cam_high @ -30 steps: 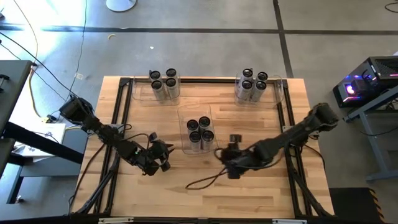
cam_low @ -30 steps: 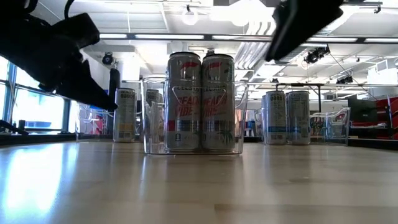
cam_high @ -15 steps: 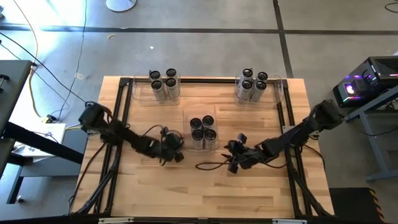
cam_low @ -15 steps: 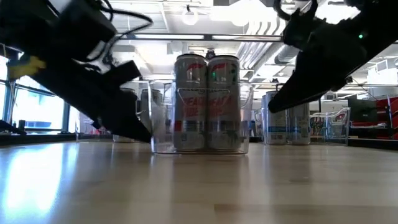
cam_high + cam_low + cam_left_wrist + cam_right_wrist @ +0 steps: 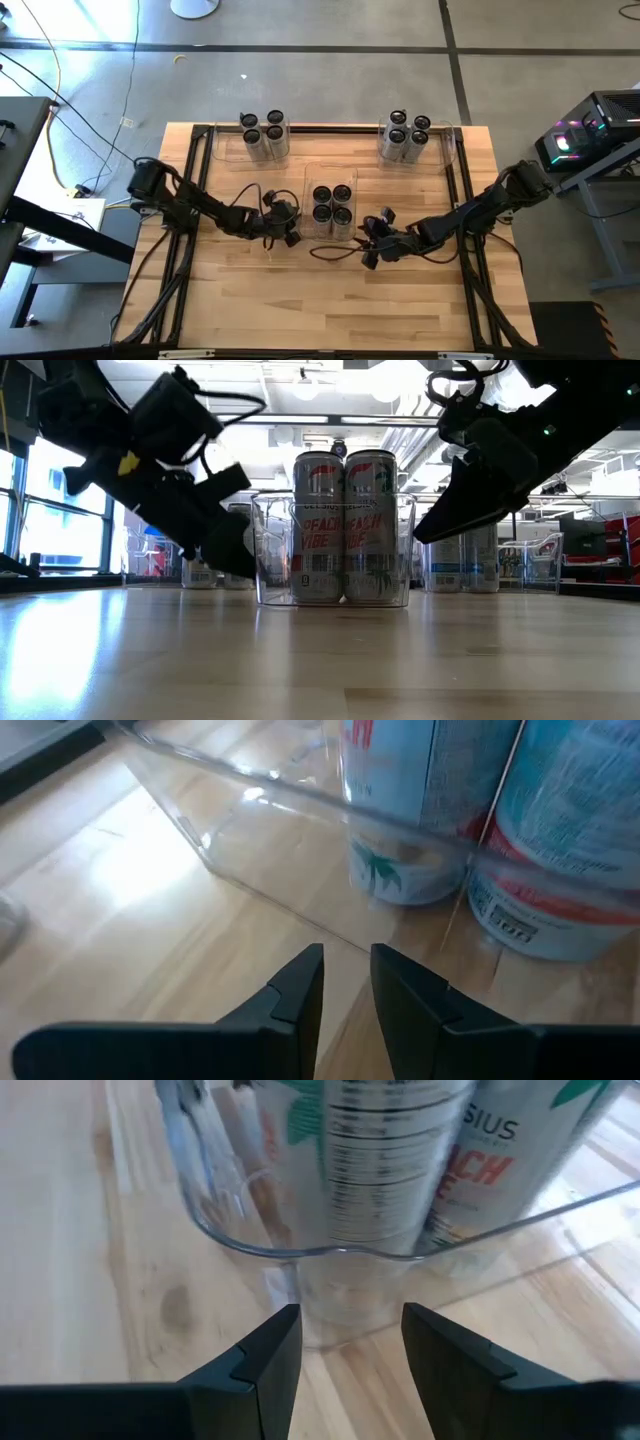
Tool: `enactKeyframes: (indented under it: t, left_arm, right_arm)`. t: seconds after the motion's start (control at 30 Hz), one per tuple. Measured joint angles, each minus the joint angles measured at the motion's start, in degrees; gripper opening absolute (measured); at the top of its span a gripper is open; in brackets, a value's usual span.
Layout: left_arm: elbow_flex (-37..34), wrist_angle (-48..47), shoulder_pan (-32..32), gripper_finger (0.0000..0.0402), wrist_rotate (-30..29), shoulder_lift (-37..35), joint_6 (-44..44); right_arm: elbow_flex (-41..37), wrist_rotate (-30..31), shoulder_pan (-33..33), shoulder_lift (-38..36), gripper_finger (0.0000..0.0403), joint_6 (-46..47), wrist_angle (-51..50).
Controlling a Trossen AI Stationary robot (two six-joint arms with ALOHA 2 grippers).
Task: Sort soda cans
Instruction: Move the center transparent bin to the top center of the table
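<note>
Cans (image 5: 331,204) sit in your middle bin (image 5: 312,180). Your left gripper (image 5: 346,982) waits beside it, fingers nearly together. Your right gripper (image 5: 350,1342), fingers apart, maybe touches the bin's rim.

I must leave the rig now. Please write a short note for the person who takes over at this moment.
Left gripper: low at the left side of the middle bin, fingers slightly apart, holding nothing.
Right gripper: low at the bin's right side, open, empty.
Cans: four in the middle bin, four in the far-left bin, four in the far-right bin.
Done: every can sits in a bin.
Left: probably placing the middle bin; I cannot tell where.
</note>
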Motion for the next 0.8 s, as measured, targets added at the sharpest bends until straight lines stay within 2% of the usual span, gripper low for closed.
enactKeyframes:
  t: [0.13,0.27,0.37,0.53,0.8]
  left_arm:
    - [0.02,-10.72,-1.52,0.0069,-0.69,-6.12,-1.05]
    - [0.02,-22.54,-6.06,0.0054,-0.81,-12.72,-5.48]
    - [0.00,-25.38,-11.32,0.0039,-0.76,-14.68,-8.06]
    - [0.00,-16.97,-17.27,0.0012,-2.21,-12.41,-9.46]
    - [0.02,2.35,-14.87,0.0001,-1.86,-3.23,-2.87]
  right_arm:
    - [1.94,0.77,0.33,-0.16,0.0169,1.41,-5.99]
    - [4.34,1.55,2.34,-0.26,0.0169,6.01,-14.12]
    - [4.60,1.15,4.83,-0.18,0.0165,7.27,-12.80]
    - [4.67,2.58,8.32,2.98,0.0115,7.55,-5.12]
    - [4.65,2.96,6.25,9.11,0.0007,4.60,5.85]
